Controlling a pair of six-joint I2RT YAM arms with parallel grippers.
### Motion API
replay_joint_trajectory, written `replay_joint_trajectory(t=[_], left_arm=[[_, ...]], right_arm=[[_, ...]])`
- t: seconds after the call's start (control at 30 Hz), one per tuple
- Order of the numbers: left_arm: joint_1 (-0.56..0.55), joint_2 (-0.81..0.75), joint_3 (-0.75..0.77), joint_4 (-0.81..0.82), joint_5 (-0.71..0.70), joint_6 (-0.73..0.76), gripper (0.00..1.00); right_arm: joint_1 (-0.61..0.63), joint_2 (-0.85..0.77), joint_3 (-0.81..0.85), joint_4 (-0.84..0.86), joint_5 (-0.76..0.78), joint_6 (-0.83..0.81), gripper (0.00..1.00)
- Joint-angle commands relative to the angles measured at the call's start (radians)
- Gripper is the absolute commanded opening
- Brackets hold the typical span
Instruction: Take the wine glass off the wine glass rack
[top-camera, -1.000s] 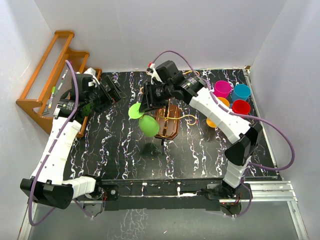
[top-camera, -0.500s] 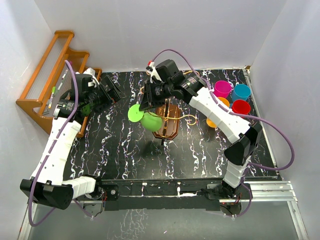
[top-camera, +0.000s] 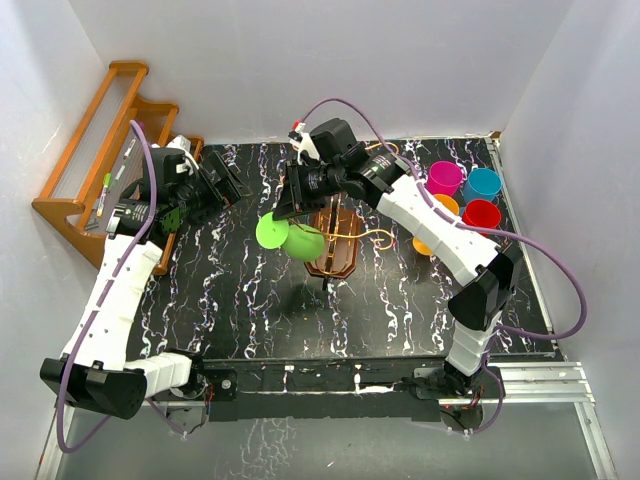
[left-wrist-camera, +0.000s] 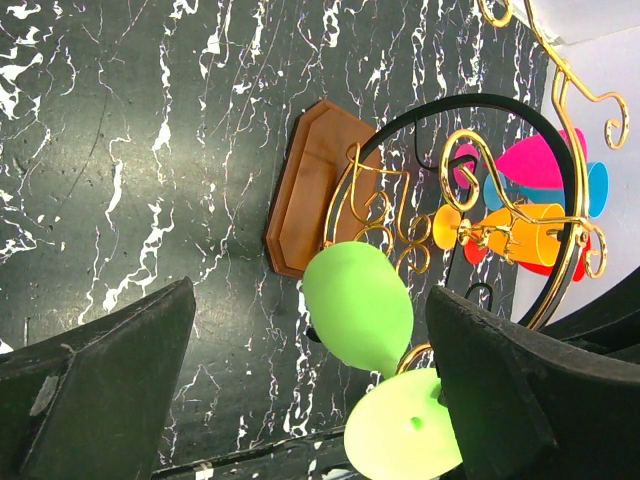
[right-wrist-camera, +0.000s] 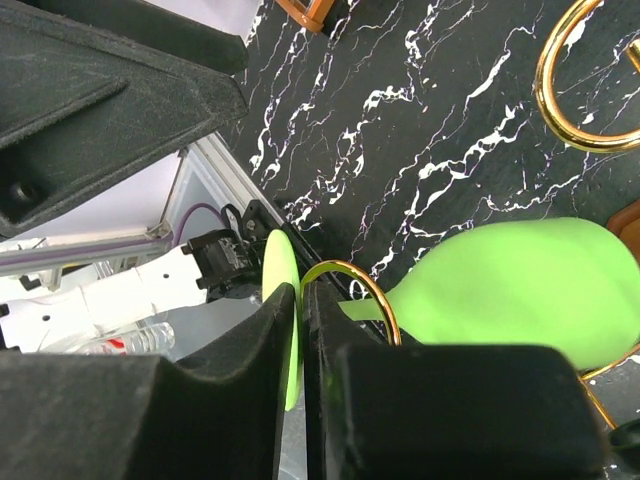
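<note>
The green wine glass (top-camera: 303, 241) lies tilted beside the wine glass rack, whose brown base (top-camera: 338, 255) stands mid-table. My right gripper (top-camera: 283, 213) is shut on the glass's round foot (right-wrist-camera: 281, 280). A gold wire hook (right-wrist-camera: 372, 292) curves over the stem between the foot and the bowl (right-wrist-camera: 510, 290). My left gripper (top-camera: 236, 182) is open and empty at the back left. In its wrist view the bowl (left-wrist-camera: 358, 305) and foot (left-wrist-camera: 405, 440) hang between its fingers but farther off, in front of the rack's base (left-wrist-camera: 305, 190) and gold scrolls (left-wrist-camera: 470, 150).
An orange-brown slatted shelf (top-camera: 100, 170) stands off the table's left edge, beside my left arm. Magenta (top-camera: 445, 177), blue (top-camera: 482, 184), red (top-camera: 482, 214) and orange (top-camera: 428, 238) cups stand at the back right. White walls close in the back and sides.
My right gripper has shifted slightly left and turned the glass. The bowl has swung up towards the rack, so the glass lies flatter. My left arm has not moved.
</note>
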Motion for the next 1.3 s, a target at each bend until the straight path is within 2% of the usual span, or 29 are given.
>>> replay_joint_trajectory(t=[0.0, 0.3, 0.5, 0.73, 1.0, 1.27], left_arm=[[-0.002, -0.02, 0.022, -0.016, -0.001, 0.012, 0.97], [-0.001, -0.018, 0.003, -0.005, 0.018, 0.004, 0.97], [-0.001, -0.023, 0.001, -0.002, 0.019, -0.003, 0.97], [-0.001, -0.027, 0.012, -0.008, 0.011, 0.004, 0.97], [-0.002, -0.037, 0.018, 0.015, 0.018, -0.005, 0.97], [-0.001, -0.061, -0.028, 0.162, 0.132, -0.076, 0.97]], right_arm=[[-0.001, 0.001, 0.011, 0.062, -0.019, 0.008, 0.1], [-0.001, -0.013, 0.009, 0.031, -0.048, -0.002, 0.08], [-0.011, -0.044, -0.015, 0.037, 0.05, 0.015, 0.08], [-0.069, -0.094, -0.077, 0.143, 0.075, 0.082, 0.08], [-0.089, -0.136, -0.107, 0.189, 0.11, 0.111, 0.08], [-0.095, -0.203, -0.17, 0.212, 0.081, 0.123, 0.08]])
